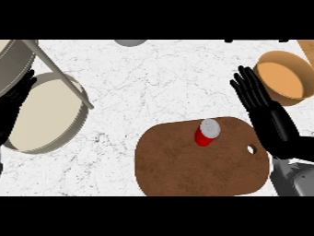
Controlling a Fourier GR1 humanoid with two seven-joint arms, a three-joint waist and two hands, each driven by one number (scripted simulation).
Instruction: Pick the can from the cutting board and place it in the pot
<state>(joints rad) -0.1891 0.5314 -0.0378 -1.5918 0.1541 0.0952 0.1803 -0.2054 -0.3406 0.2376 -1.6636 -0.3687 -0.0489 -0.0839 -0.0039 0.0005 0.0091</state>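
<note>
We saw the red can (pixel 207 132) upright on the cutting board (pixel 200 166), right hand (pixel 264 108) spread beside the pot (pixel 290 78), left hand (pixel 6 110) spread at left edge.

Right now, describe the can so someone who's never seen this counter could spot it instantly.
Find the brown cutting board at the lower middle of the white marble counter. Near its far edge stands the can, upright, just left of the open right hand. It is the only red thing in view, with a silver top, and the only object on the board.
</note>
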